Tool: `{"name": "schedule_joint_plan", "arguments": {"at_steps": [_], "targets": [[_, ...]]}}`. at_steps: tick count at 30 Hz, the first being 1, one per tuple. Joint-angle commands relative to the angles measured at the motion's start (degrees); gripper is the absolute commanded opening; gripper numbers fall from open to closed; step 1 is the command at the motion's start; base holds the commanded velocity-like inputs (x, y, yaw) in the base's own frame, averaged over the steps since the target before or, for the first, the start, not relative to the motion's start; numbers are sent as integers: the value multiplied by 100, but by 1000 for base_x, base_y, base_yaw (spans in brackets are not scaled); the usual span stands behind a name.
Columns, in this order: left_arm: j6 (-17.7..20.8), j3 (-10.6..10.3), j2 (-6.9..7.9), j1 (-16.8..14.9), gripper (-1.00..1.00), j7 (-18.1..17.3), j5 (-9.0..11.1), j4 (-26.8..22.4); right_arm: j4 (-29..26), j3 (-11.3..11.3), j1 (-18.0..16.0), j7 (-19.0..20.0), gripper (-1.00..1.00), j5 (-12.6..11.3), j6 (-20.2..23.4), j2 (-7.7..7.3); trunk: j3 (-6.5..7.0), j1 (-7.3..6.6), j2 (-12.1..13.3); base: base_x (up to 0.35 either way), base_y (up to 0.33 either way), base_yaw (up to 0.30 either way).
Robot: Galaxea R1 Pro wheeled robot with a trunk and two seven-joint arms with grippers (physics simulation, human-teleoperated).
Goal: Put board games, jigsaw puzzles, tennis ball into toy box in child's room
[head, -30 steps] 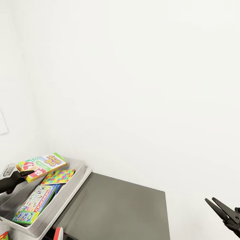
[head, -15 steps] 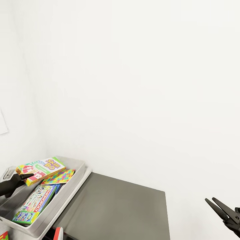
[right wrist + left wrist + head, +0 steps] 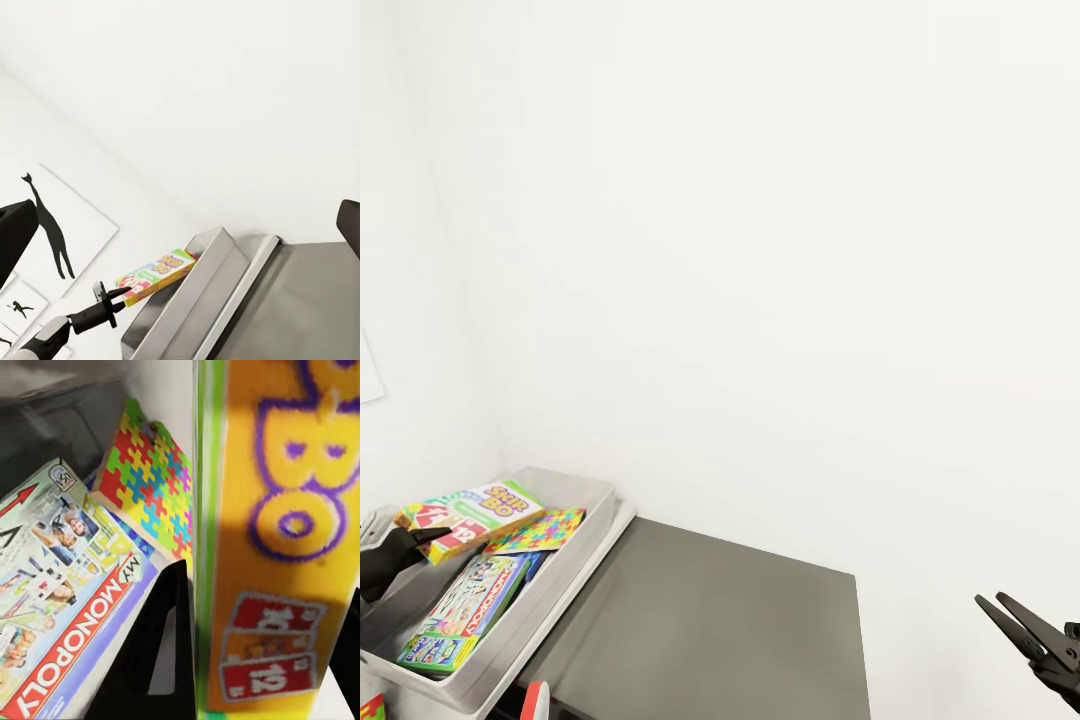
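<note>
My left gripper (image 3: 432, 536) is shut on the green-white SKIP-BO board game (image 3: 472, 513), holding it tilted over the far end of the grey toy box (image 3: 592, 548). In the left wrist view the SKIP-BO box (image 3: 270, 532) stands on edge between the fingers (image 3: 161, 649). Below it in the box lie the MONOPOLY board game (image 3: 468, 600) (image 3: 67, 637) and a multicolour jigsaw puzzle (image 3: 540, 529) (image 3: 150, 487). My right gripper (image 3: 990, 600) hangs open and empty at the lower right. The right wrist view shows the SKIP-BO box (image 3: 155, 276) above the toy box (image 3: 196, 296).
The toy box stands in the corner of the white walls, next to a lower dark grey cabinet top (image 3: 720, 625). Black silhouette posters (image 3: 51, 229) hang on the left wall. A small red thing (image 3: 536, 698) shows at the bottom edge.
My left gripper has moved down and to the left with the SKIP-BO box, bringing it lower over the toy box. The right arm has not moved.
</note>
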Motion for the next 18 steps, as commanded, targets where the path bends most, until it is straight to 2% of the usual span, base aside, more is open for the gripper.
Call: {"name": "schedule_joint_plan", "arguments": {"at_steps": [1,18], "targets": [[29,26,-23,-9,-100,-16,-30,0,-3,1,0,-8,100,-31,39,-2,-7,1,-6,0,0,0],[20,33,-194,-10,-100,322,-14,1,-3,1,0,-10,100,-30,38,7,-7,1,-6,0,0,0]]}}
